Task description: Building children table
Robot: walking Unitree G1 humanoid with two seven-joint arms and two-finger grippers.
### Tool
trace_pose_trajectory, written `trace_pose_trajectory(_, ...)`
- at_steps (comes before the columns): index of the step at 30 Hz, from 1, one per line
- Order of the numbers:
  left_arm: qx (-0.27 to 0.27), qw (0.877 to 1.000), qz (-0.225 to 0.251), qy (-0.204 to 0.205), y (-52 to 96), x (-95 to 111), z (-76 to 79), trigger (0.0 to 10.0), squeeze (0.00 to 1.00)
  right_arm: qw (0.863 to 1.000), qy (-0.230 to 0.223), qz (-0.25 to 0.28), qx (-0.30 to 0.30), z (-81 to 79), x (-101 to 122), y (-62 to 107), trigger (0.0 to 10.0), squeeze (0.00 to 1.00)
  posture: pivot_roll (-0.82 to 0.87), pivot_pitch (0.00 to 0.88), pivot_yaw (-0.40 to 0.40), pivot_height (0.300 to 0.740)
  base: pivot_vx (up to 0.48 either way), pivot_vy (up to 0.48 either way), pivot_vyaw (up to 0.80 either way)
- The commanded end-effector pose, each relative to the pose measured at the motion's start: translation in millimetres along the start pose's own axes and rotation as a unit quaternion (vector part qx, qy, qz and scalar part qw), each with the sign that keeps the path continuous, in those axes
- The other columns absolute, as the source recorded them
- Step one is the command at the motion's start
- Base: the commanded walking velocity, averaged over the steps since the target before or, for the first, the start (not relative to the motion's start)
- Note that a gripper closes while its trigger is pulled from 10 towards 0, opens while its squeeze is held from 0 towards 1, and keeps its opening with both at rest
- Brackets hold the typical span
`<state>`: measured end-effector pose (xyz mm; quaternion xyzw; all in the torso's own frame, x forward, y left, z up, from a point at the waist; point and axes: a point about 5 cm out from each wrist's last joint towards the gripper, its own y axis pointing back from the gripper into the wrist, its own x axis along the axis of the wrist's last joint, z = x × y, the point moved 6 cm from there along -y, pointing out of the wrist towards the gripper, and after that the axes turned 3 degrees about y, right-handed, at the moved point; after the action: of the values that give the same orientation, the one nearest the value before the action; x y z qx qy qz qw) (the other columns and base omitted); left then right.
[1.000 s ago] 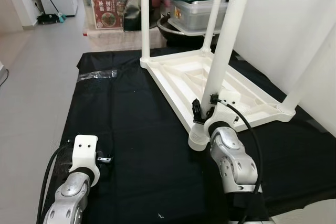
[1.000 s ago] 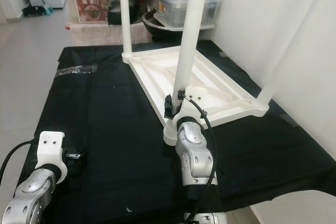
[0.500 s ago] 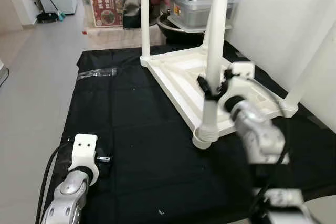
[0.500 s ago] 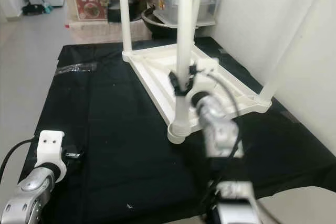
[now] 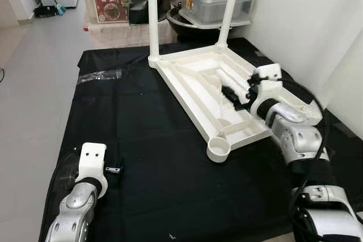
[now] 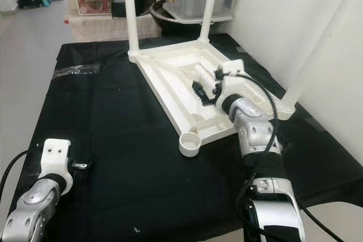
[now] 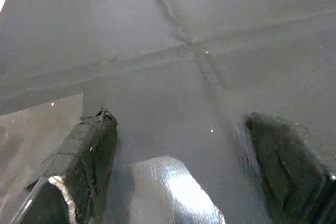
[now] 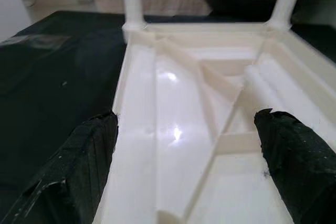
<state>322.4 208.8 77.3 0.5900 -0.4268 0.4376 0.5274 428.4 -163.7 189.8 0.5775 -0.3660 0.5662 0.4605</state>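
A white children's table top (image 5: 187,92) lies upside down on a black cloth (image 5: 142,140). Two white legs stand in its far corners (image 5: 152,15) (image 5: 228,12), and a third rises at the near right (image 6: 315,43). The round socket (image 5: 218,150) at the near left corner is empty. My right gripper (image 5: 238,88) hovers open over the inside of the top (image 8: 173,108). A white round bar (image 8: 262,95) lies there, running back under the gripper. My left gripper (image 7: 184,145) rests open just above the cloth, near the front left (image 5: 112,169).
A clear plastic bag (image 5: 102,76) lies on the cloth at the far left. Storage boxes (image 5: 113,4) and a dark pan (image 5: 193,24) crowd a raised, covered surface behind the cloth. A white wall (image 5: 306,21) closes the right side. Grey floor (image 5: 34,72) stretches to the left.
The leg that stood in the near left socket, held by my right gripper, is out of it. That gripper has moved over the table top and stands open. The left arm is unchanged.
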Motion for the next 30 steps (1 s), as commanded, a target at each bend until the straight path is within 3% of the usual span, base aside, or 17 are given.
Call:
trace_pose_trajectory(1, 0.007, 1.000, -0.008, -0.012, 2.3, -4.7, -5.7, 10.0, 0.00, 1.000, -0.012, -0.024, 0.002, -4.1, -13.9, 0.0, 10.0, 0.00, 0.10, 0.000, -0.051, 0.740, 0.000, 0.000, 0.00)
trace_pose_trajectory(5, 0.009, 1.000, -0.001, -0.013, 0.7, -0.5, -6.6, 10.0, 0.00, 0.998, -0.042, -0.036, -0.011, -11.5, -22.6, -3.8, 10.0, 0.00, 0.10, 0.000, -0.048, 0.740, 0.000, 0.000, 0.00)
trace_pose_trajectory(7, 0.007, 1.000, 0.010, -0.007, -0.8, 5.9, -3.5, 10.0, 0.00, 0.992, -0.057, -0.100, -0.045, -19.9, -48.4, -5.6, 10.0, 0.00, 0.11, 0.000, -0.047, 0.740, 0.000, 0.000, 0.00)
trace_pose_trajectory(9, 0.006, 1.000, 0.015, -0.006, -0.8, 8.7, -1.4, 10.0, 0.00, 0.988, -0.064, -0.128, -0.062, -23.6, -60.9, -5.8, 10.0, 0.00, 0.11, 0.000, -0.047, 0.740, 0.000, 0.000, 0.00)
trace_pose_trajectory(11, 0.006, 1.000, 0.015, -0.006, -0.8, 8.7, -1.4, 10.0, 0.00, 0.988, -0.064, -0.128, -0.062, -23.6, -60.9, -5.8, 10.0, 0.00, 0.11, 0.000, -0.047, 0.740, 0.000, 0.000, 0.00)
trace_pose_trajectory(12, 0.004, 1.000, 0.019, -0.007, -0.5, 10.2, 0.3, 10.0, 0.00, 0.985, -0.095, -0.132, -0.056, -33.0, -66.7, -6.4, 10.0, 0.00, 0.11, 0.000, -0.046, 0.740, 0.000, 0.000, 0.00)
trace_pose_trajectory(13, 0.003, 1.000, 0.022, -0.008, 0.1, 11.4, 1.4, 10.0, 0.00, 0.987, -0.106, -0.113, -0.046, -42.8, -64.5, -6.1, 10.0, 0.00, 0.11, 0.000, -0.047, 0.740, 0.000, 0.000, 0.00)
trace_pose_trajectory(15, 0.003, 1.000, 0.022, -0.008, 0.1, 11.4, 1.4, 10.0, 0.00, 0.987, -0.106, -0.113, -0.046, -42.8, -64.5, -6.1, 10.0, 0.00, 0.11, 0.000, -0.047, 0.740, 0.000, 0.000, 0.00)
trace_pose_trajectory(16, 0.002, 1.000, 0.026, -0.008, 0.5, 13.0, 2.5, 10.0, 0.00, 0.989, -0.120, -0.083, -0.029, -54.9, -59.2, -4.7, 10.0, 0.00, 0.11, 0.000, -0.047, 0.740, 0.000, 0.000, 0.00)
trace_pose_trajectory(18, 0.002, 1.000, 0.026, -0.008, 0.5, 13.0, 2.5, 10.0, 0.00, 0.989, -0.120, -0.083, -0.029, -54.9, -59.2, -4.7, 10.0, 0.00, 0.11, 0.000, -0.047, 0.740, 0.000, 0.000, 0.00)
trace_pose_trajectory(21, -0.002, 1.000, 0.030, -0.007, 0.3, 14.4, 6.9, 10.0, 0.00, 0.993, -0.109, -0.037, 0.001, -77.6, -48.9, -1.6, 10.0, 0.00, 0.10, 0.000, -0.047, 0.740, 0.000, -0.475, 0.00)
trace_pose_trajectory(22, -0.002, 1.000, 0.030, -0.007, 0.3, 14.4, 6.9, 10.0, 0.00, 0.993, -0.109, -0.037, 0.001, -77.6, -48.9, -1.6, 10.0, 0.00, 0.10, 0.000, -0.047, 0.740, 0.000, -0.480, 0.00)
trace_pose_trajectory(23, -0.006, 0.999, 0.030, -0.008, -0.2, 14.5, 10.9, 10.0, 0.00, 0.994, -0.102, -0.025, 0.016, -89.9, -44.9, -1.0, 10.0, 0.00, 0.10, 0.000, -0.044, 0.740, 0.000, -0.480, 0.00)
trace_pose_trajectory(25, -0.006, 0.999, 0.030, -0.008, -0.2, 14.5, 10.9, 10.0, 0.00, 0.994, -0.102, -0.025, 0.016, -89.9, -44.9, -1.0, 10.0, 0.00, 0.10, 0.000, -0.044, 0.740, 0.000, -0.480, 0.00)
trace_pose_trajectory(26, -0.010, 0.999, 0.030, -0.009, -0.6, 14.5, 14.3, 10.0, 0.00, 0.995, -0.092, -0.015, 0.029, -100.7, -40.9, -0.7, 10.0, 0.00, 0.10, 0.000, -0.044, 0.740, 0.000, -0.480, 0.00)
trace_pose_trajectory(30, -0.012, 0.999, 0.031, -0.010, -0.8, 14.9, 17.7, 10.0, 0.00, 0.996, -0.077, -0.007, 0.042, -112.1, -36.3, -0.2, 10.0, 0.00, 0.11, 0.000, -0.045, 0.740, 0.000, -0.480, 0.00)
